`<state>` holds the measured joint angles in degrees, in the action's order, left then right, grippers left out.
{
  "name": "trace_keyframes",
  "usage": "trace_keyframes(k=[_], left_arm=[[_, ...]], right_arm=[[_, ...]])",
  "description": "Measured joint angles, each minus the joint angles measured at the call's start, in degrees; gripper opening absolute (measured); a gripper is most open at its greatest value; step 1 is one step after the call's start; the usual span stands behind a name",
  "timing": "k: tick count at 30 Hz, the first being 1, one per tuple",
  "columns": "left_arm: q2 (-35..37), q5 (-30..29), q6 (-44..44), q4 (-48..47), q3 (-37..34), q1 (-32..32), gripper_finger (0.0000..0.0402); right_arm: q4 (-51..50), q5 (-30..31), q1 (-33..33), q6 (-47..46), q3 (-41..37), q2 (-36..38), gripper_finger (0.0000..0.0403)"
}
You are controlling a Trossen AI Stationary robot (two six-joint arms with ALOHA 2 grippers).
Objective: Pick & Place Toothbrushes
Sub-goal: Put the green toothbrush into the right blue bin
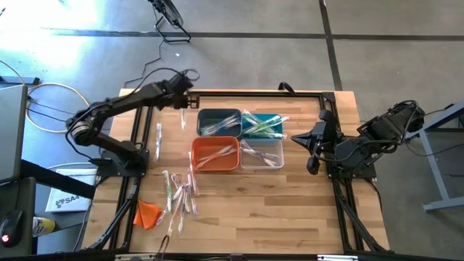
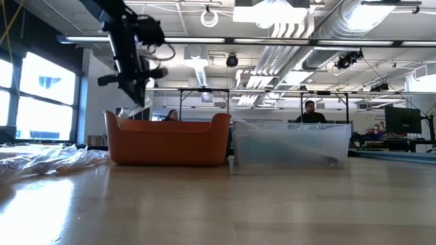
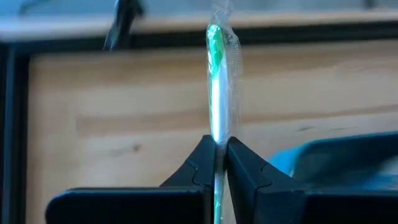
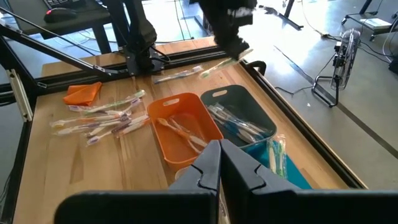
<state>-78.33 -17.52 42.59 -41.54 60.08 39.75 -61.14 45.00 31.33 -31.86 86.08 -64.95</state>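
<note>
Progress: you are midway, by the look of it; all four bins already hold wrapped toothbrushes, yet a loose heap still waits on the tabletop [image 1: 290, 217].
Left gripper: your left gripper [image 1: 184, 104] is pinched narrow on one green-and-white toothbrush [image 3: 216, 93] in its clear wrapper, carried above the tabletop just beside the dark grey bin [image 1: 220, 121], on its outer side.
Right gripper: your right gripper [image 1: 300, 138] waits with its jaws closed and empty, hovering at the right edge of the tabletop near the clear bin [image 1: 262, 154].
Sorted so far: the dark grey bin shows pale-handled brushes, the teal bin [image 1: 264, 125] green-tinted ones, the orange bin [image 1: 215, 154] a few whitish ones, and the clear bin a couple more.
Left to do: the loose pile of toothbrushes [image 1: 179, 194] lies near the front left, reaching right up to the orange bin, and a single toothbrush [image 1: 158, 139] lies alone near the left arm's base.
Not for sorting: an orange cloth lump [image 1: 148, 213] sits just beside the pile.
Judgement: you likely have a dozen or so pieces still to move, so most of the carrying may lie ahead; which bin the held brush is meant for, you cannot tell from here.
</note>
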Motion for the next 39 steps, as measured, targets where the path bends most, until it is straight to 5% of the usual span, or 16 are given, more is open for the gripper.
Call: trace_keyframes(k=[11, 20, 31, 39], left_arm=[[1.01, 6.46, -22.66, 8.04, 11.02, -8.13, 0.0013], [0.66, 14.30, -25.64, 23.50, 11.92, -14.69, 0.0013], [-5.67, 15.08, -39.71, 34.25, 11.92, -21.61, 0.0013], [-12.90, 15.74, -40.87, 44.50, 11.92, -23.35, 0.0012]], right_arm=[[0.03, 0.02, 0.00, 0.00, 0.00, 0.00, 0.0002], [0.04, 0.02, 0.00, 0.02, 0.00, 0.00, 0.0002], [0.10, 0.02, 0.01, 0.02, 0.00, 0.00, 0.0002], [0.10, 0.02, 0.01, 0.02, 0.00, 0.00, 0.0002]])
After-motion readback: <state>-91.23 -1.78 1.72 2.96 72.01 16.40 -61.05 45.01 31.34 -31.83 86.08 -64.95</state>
